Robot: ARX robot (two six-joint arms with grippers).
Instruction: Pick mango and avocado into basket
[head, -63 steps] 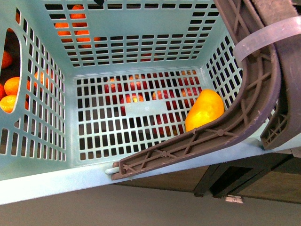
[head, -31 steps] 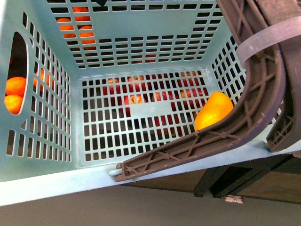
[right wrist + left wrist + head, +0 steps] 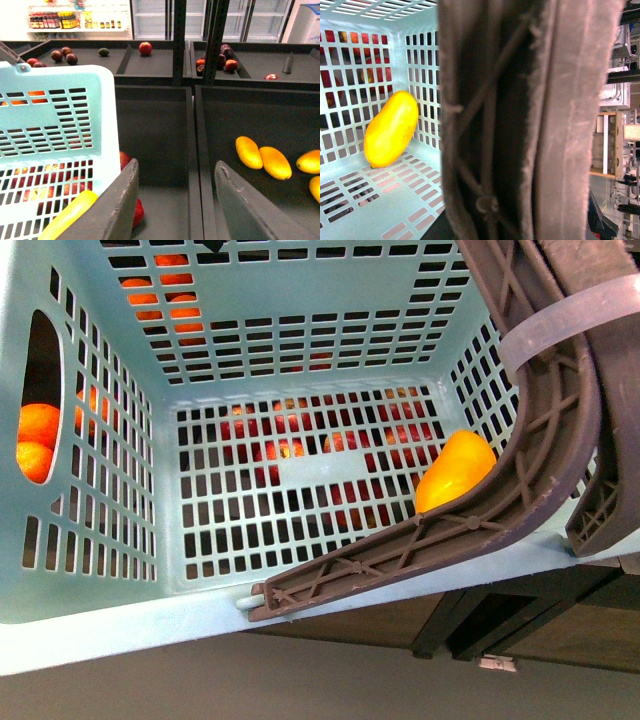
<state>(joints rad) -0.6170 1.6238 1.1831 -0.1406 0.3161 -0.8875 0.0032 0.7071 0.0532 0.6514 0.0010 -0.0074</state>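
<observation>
Your right pincer (image 3: 177, 166) is hanging with its two dark fingers (image 3: 120, 210) spread wide and nothing between them. It is looking over dark produce bins just beside the basket (image 3: 55, 77). As for your left pincer, I cannot tell how it is standing: the left wrist view is showing mostly the brown handle (image 3: 490, 120), very close and blurred, and no fingers are reading clearly there.

You are looking down into the basket (image 3: 100, 625) from the front view. The mango (image 3: 455, 475) is lying on its slotted floor, tucked into the corner against the right-hand side wall, and the curved handle (image 3: 520, 490) is crossing in front of its lower edge. A white zip tie (image 3: 560, 325) is wrapping that handle higher up. From the left wrist the mango (image 3: 391, 129) is showing whole, leaning against the slotted wall (image 3: 427, 60) where it meets the floor. From the right wrist much of its yellow length (image 3: 67, 217) is showing at the lower left, clear of the left finger.

Red fruits (image 3: 280, 450) are showing through the floor slots, and orange fruits (image 3: 38, 430) through the opening on the left side. Loose yellow mangoes (image 3: 262, 155) are lying in the bin to the right. A small dark green fruit (image 3: 103, 51) is sitting in a far bin, too small to name.
</observation>
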